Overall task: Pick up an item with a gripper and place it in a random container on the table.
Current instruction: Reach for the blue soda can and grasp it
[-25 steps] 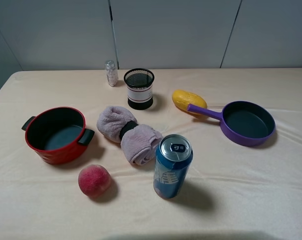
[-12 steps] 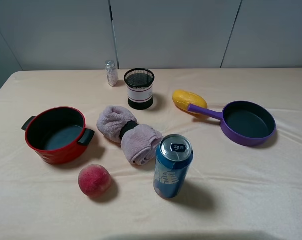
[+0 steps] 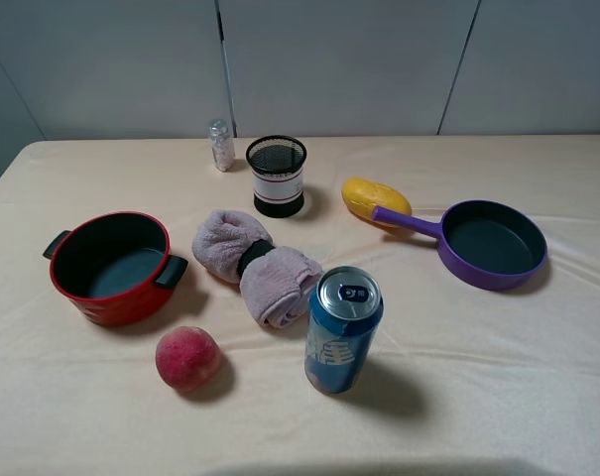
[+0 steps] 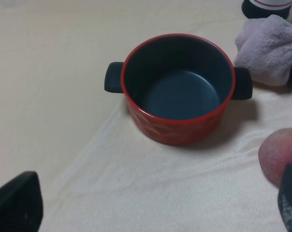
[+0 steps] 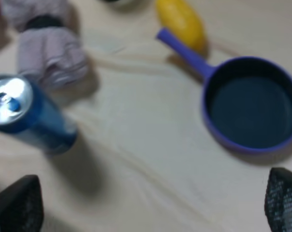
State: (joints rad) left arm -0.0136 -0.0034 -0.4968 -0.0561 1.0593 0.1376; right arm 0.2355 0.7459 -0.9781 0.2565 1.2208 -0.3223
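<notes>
The can (image 3: 343, 329) stands upright on the table (image 3: 538, 416). It is ahead of the right gripper (image 5: 150, 203), off toward one of its fingers and well apart from it. The pan (image 5: 252, 108) lies ahead toward the other finger. That gripper's jaws are spread wide and hold nothing. The left gripper (image 4: 153, 200) is likewise wide and empty, with the red pot (image 4: 177, 87) straight ahead of it.

The likely trouble lies in the can itself. It is tall, narrow, smooth aluminium, so a finger brushing it off-centre on approach would probably tip it and set it rolling. A grip high near the silver rim could slip, and too hard a squeeze may dent the thin wall. The soft rolled towel (image 3: 260, 263) sits near the can, beyond it from the gripper, and could snag a finger. The pan is shallow, with a low purple wall and a dark, slick-looking floor, so a can released tilted may topple out. The cream cloth (image 3: 458, 436) is wrinkled and gives uneven footing.
</notes>
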